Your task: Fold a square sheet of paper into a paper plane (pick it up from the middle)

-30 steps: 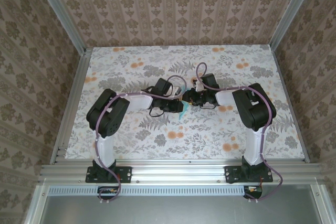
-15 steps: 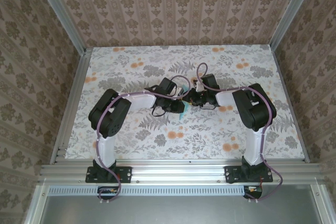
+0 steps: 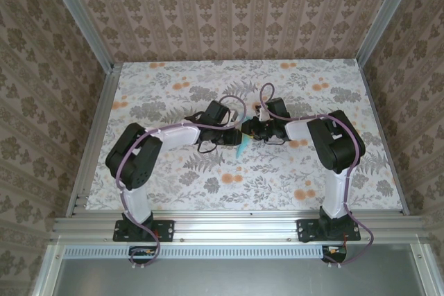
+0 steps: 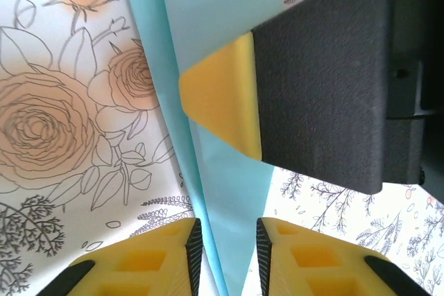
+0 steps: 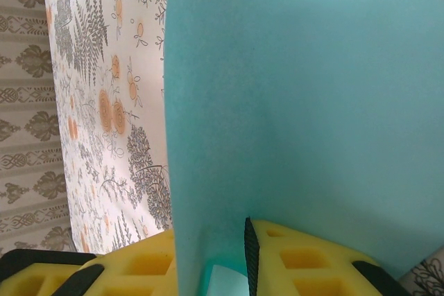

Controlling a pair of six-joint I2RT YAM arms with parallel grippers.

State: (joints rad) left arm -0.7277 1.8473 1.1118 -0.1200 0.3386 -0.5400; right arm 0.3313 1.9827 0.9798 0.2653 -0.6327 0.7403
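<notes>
The square sheet of paper is folded into a slim pointed turquoise dart, the paper plane [image 3: 240,148] [image 4: 229,192] [image 5: 298,102], held up in the middle of the table. My right gripper [image 3: 248,133] [image 5: 211,240] is shut on its folded edge, and the paper stands up between its fingers. One of the right gripper's yellow fingertips [image 4: 222,98] presses against the paper in the left wrist view. My left gripper [image 3: 236,138] [image 4: 227,227] stands open, its pads apart on either side of the plane's narrow tip without pinching it.
The floral tabletop [image 3: 312,171] spreads out on all sides of the two grippers. Aluminium rails [image 3: 236,227] frame the table, and wallpapered walls stand behind and on both sides.
The left arm's elbow has swung outward to the left and lower. Both grippers stay together at the paper in the middle, and the right arm has not moved.
</notes>
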